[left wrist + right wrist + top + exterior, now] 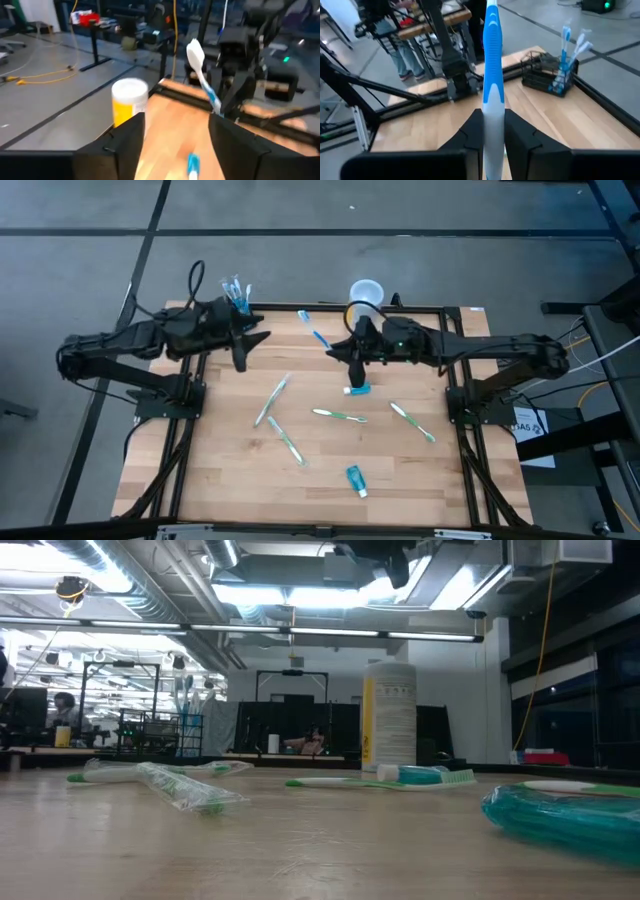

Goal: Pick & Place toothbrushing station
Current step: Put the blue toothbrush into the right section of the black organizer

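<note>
Here, from my remote seat, I count two arms over the wooden table (230, 480). The left pincer (240, 352) hangs near the table's far left corner with its fingers (127, 140) spread apart and nothing between them. The right pincer (356, 376) hangs over the far middle of the table, clamped on one blue-and-white toothbrush (492, 95) that stands upright in its grip.

The toothbrushing station (236, 302), a small black holder block, sits at the far left corner of the table, just beyond the left pincer. Its long axis runs roughly along the table's far edge, slots facing up, and I count three blue-and-white brushes (566, 42) standing in it, heads upward.

Loose on the table I count four green-and-white toothbrushes scattered across the middle (272, 398) and two small teal tubes, one just below the right pincer (357, 390) and one toward the near edge (355, 478).

One white-and-yellow cup (366, 293) stands upright at the far edge, just behind the right arm.
</note>
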Motion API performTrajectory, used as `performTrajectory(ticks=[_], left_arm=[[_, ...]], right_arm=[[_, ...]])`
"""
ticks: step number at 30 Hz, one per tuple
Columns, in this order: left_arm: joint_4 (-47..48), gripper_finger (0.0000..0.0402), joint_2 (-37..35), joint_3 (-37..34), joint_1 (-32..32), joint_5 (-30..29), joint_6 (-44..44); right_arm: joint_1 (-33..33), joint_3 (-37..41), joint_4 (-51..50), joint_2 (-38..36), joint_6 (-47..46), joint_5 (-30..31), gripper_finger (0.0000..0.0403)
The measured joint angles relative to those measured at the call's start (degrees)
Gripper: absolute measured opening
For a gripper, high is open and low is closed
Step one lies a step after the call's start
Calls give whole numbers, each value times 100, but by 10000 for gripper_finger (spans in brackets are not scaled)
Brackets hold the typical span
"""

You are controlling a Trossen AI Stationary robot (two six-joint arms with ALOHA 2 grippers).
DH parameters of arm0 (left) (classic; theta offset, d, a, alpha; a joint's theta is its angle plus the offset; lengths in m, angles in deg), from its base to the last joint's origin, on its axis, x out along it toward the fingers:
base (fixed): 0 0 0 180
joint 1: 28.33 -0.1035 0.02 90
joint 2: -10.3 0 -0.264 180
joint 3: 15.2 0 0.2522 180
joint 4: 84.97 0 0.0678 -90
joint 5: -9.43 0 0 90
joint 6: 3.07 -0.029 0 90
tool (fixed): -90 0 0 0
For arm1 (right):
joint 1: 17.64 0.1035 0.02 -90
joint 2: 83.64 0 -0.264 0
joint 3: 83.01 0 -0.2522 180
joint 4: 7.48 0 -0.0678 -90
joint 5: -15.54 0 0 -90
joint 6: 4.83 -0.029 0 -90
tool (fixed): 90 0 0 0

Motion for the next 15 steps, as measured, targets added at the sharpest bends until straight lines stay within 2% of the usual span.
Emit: performTrajectory(ticks=[5,15], left_arm=[[-610,254,386,0,-429,770,16],[-1957,255,1084,-2,-867,2080,147]], right_arm=[[35,-5,169,51,1,-45,48],[59,-352,69,128,174,-86,48]])
